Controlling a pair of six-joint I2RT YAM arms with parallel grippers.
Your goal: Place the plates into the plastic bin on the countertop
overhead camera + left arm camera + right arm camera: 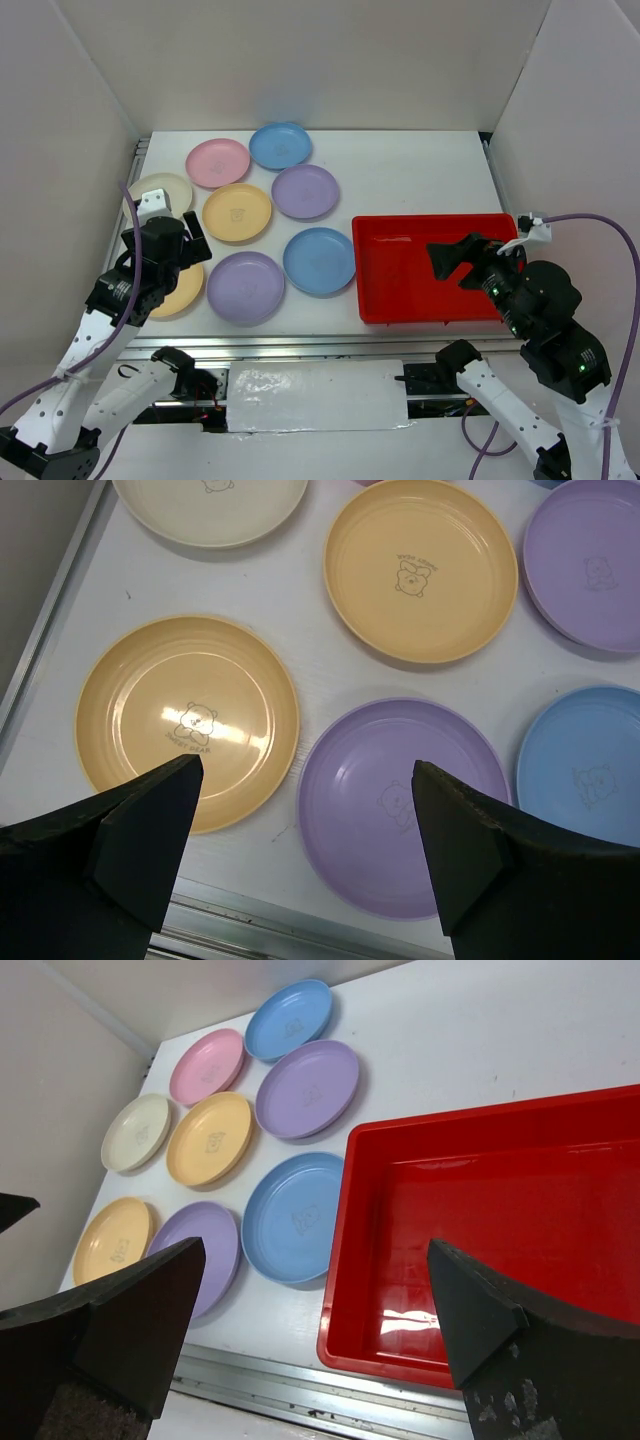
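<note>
Several pastel plates lie flat on the white countertop (400,170): pink (217,162), blue (280,145), purple (305,191), yellow-orange (237,212), cream (160,190), a second blue (319,261) and a second purple (245,286). Another yellow-orange plate (187,720) is partly hidden under my left arm in the top view. The red plastic bin (400,275) stands empty at the right. My left gripper (306,770) is open and empty above the gap between the near yellow-orange and purple (400,800) plates. My right gripper (315,1250) is open and empty above the bin.
White walls enclose the countertop on the left, back and right. A metal rail (300,345) runs along the front edge. The near blue plate (290,1215) lies close beside the bin's left wall.
</note>
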